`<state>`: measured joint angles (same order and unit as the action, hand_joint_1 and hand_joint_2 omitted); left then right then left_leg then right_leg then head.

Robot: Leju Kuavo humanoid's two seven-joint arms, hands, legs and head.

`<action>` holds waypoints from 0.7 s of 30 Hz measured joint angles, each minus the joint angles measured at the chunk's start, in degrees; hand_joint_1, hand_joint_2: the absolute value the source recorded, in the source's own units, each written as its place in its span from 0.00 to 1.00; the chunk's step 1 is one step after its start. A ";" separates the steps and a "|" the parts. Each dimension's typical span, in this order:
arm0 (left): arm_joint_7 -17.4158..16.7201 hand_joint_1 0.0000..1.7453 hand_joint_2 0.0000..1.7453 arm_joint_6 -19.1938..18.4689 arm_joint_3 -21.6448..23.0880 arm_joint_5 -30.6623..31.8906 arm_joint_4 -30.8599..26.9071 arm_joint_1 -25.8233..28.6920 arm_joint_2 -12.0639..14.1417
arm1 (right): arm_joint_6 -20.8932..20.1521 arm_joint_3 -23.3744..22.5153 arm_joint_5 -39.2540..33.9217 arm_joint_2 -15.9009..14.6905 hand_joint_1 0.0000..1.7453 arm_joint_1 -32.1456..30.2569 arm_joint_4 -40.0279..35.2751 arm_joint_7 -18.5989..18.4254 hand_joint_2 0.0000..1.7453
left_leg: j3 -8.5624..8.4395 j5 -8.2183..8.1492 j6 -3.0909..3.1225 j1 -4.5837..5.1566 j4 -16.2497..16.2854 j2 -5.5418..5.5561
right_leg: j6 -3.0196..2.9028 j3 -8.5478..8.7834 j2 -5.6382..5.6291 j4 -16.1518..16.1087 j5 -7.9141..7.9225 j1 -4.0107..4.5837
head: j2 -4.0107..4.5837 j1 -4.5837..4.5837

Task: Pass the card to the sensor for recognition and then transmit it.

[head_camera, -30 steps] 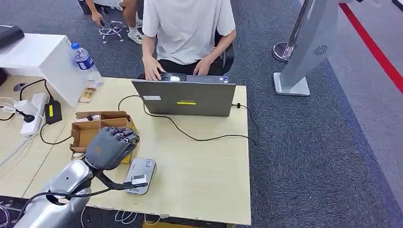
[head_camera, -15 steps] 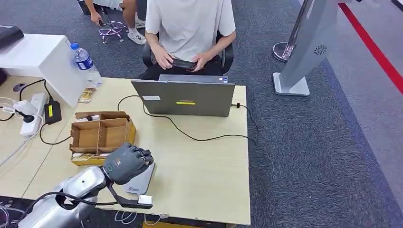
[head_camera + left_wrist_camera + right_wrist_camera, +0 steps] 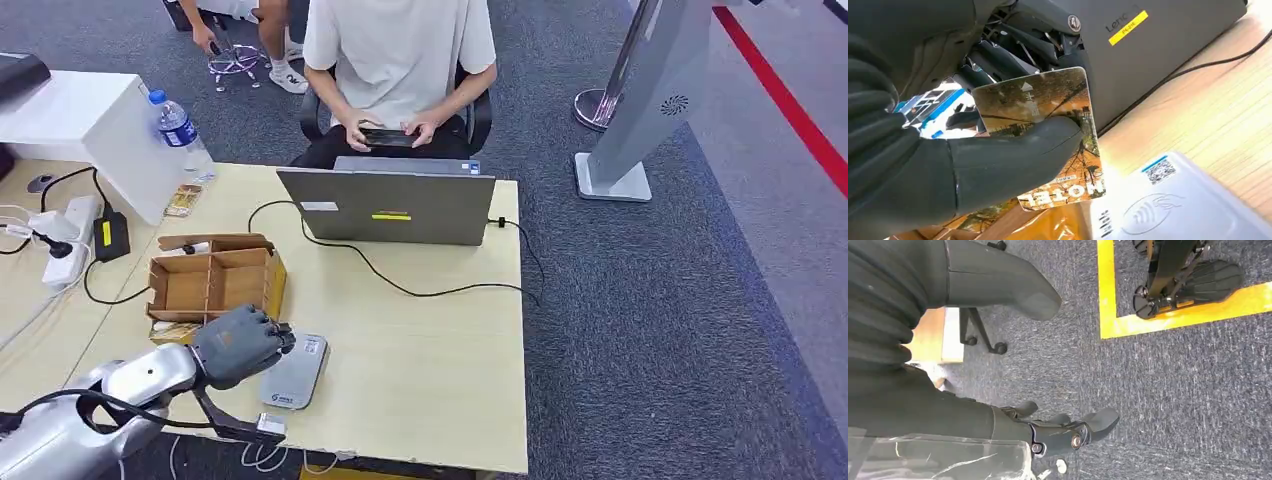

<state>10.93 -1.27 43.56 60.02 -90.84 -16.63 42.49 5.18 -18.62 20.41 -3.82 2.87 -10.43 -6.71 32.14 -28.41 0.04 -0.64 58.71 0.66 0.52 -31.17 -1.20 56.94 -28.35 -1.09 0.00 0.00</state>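
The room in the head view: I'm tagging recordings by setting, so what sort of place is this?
Probably an office or lab test area: a person seated behind a laptop on a wooden desk, grey carpet, a power strip.

Picture-printed plastic card (image 3: 1048, 125): middle hidden under thick grey thumb of left hand (image 3: 948, 165); small print unreadable. Flat grey card sensor (image 3: 297, 368): far left corner covered by left hand in head view, cut by frame edge in left wrist view. Right hand (image 3: 998, 360): fingers in frame, sharp.
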 joint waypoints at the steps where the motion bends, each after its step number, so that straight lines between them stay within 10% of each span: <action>1: 0.00 1.00 1.00 -0.11 0.30 -0.11 0.00 -0.24 0.15 | -0.02 -0.04 0.02 0.00 0.00 0.00 0.00 0.00 1.00 | 0.00 0.00 0.00 0.00 0.00 0.00 | 0.00 0.00 0.01 0.00 0.00 0.00 | 0.00 0.00; 21: 1.07 1.00 1.00 -0.57 5.58 -1.36 0.68 -2.81 -1.18 | -0.74 -0.33 1.73 0.00 0.00 0.05 0.00 0.02 1.00 | 0.01 0.00 0.00 0.00 0.00 0.01 | 0.00 0.00 0.01 -0.01 0.00 0.00 | 0.00 0.00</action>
<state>12.00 -1.84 49.14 58.66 -90.16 -19.44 41.31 4.44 -18.95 22.14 -3.83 2.91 -10.43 -6.69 32.14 -28.41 0.04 -0.64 58.71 0.66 0.52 -31.17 -1.19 56.93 -28.35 -1.09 0.00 0.00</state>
